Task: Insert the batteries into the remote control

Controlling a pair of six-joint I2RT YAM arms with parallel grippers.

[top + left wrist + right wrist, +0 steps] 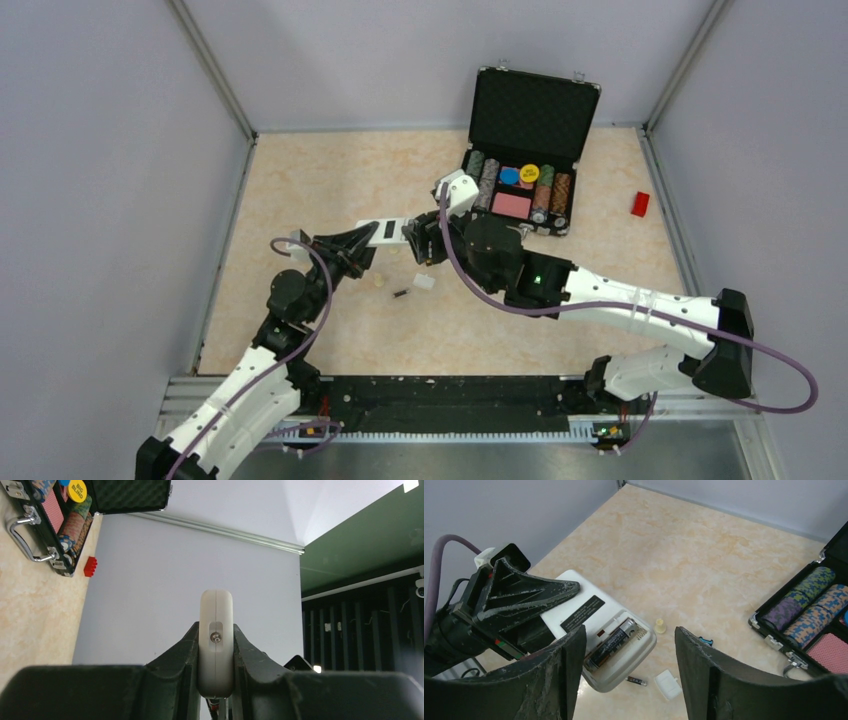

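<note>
My left gripper is shut on the white remote control and holds it above the table, back face up. In the right wrist view the remote shows its open bay with one battery lying in it. A second battery lies on the table below, beside the loose white bay cover. My right gripper is open and empty, hovering just over the remote's bay end. The top view shows the remote, the table battery and the right gripper.
An open black poker chip case stands at the back right, close behind the right wrist. A small red block lies near the right wall. A cream peg and a small blue item lie on the table near the remote.
</note>
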